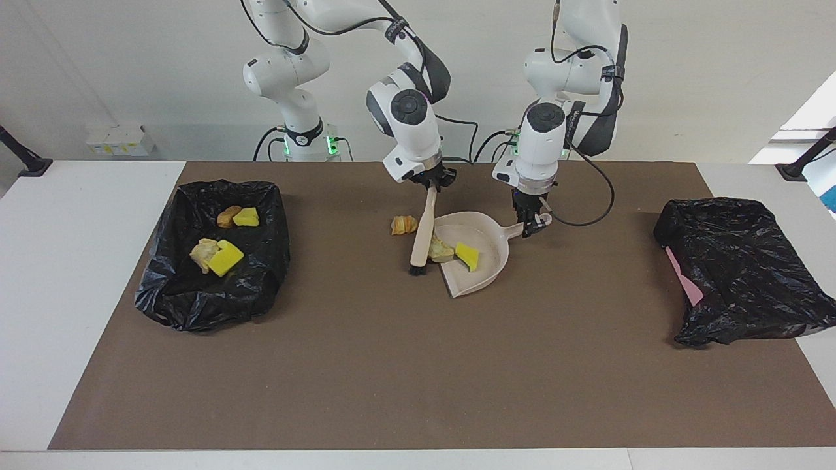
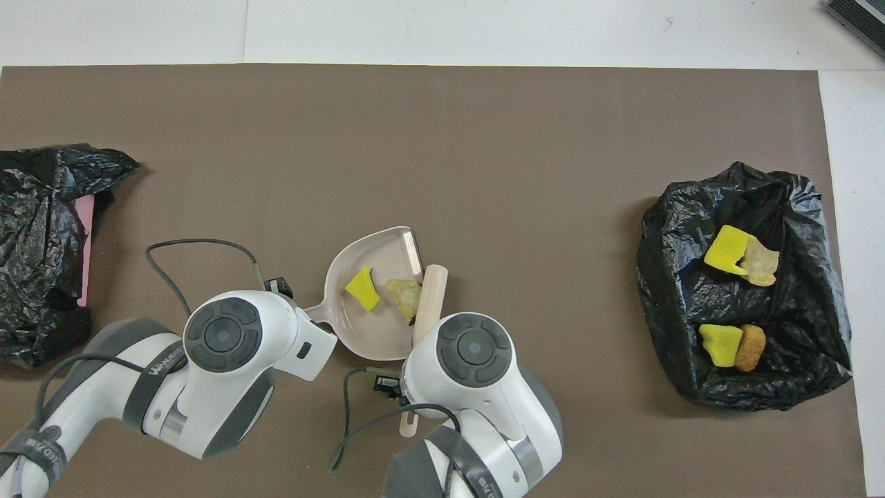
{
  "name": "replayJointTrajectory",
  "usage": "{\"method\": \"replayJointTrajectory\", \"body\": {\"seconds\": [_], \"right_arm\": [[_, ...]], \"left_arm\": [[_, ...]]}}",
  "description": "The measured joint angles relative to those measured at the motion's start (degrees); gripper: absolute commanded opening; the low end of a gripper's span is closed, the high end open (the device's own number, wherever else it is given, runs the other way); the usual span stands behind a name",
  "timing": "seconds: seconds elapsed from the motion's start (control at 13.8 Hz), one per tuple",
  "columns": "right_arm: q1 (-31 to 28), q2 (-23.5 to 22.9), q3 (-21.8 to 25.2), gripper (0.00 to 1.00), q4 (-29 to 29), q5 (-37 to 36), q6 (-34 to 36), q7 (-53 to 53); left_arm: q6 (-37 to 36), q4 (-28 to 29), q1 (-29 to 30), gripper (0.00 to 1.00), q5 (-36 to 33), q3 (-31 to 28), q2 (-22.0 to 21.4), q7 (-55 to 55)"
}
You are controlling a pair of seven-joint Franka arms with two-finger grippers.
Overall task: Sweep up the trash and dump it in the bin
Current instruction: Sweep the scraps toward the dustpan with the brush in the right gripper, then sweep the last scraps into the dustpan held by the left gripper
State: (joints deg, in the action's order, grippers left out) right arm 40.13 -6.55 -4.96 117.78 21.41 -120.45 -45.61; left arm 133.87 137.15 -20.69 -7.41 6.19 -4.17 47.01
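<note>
My left gripper (image 1: 532, 224) is shut on the handle of the beige dustpan (image 1: 491, 251) (image 2: 373, 330), which rests on the brown mat. In the pan lie two pieces of trash, a yellow sponge chunk (image 1: 467, 256) (image 2: 363, 289) and a tan lump (image 1: 441, 249) (image 2: 406, 296). My right gripper (image 1: 432, 185) is shut on the brush (image 1: 423, 228) (image 2: 430, 294), whose bristles stand at the pan's mouth. An orange-brown lump (image 1: 403, 225) sits on the mat beside the brush, outside the pan. The black-lined bin (image 1: 196, 307) (image 2: 684, 277) holds several scraps.
A second black bag (image 1: 738, 267) (image 2: 34, 235) with a pink edge showing lies at the left arm's end of the mat. Bare mat stretches from the dustpan toward the table edge farthest from the robots.
</note>
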Motion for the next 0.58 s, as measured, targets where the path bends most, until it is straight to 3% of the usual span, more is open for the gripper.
{"method": "replayJointTrajectory", "body": {"seconds": [0.22,0.58], "right_arm": [[2.6,0.3,0.0,0.0,-1.7,-0.3,0.7,0.0],[1.9,4.1,0.7,0.0,-0.9,-7.7,11.4,-0.4]], "left_arm": [[0.1,0.0,-0.1,0.0,0.0,0.0,0.2,-0.1],[0.1,-0.1,-0.1,0.0,0.0,0.0,0.2,-0.2]]}}
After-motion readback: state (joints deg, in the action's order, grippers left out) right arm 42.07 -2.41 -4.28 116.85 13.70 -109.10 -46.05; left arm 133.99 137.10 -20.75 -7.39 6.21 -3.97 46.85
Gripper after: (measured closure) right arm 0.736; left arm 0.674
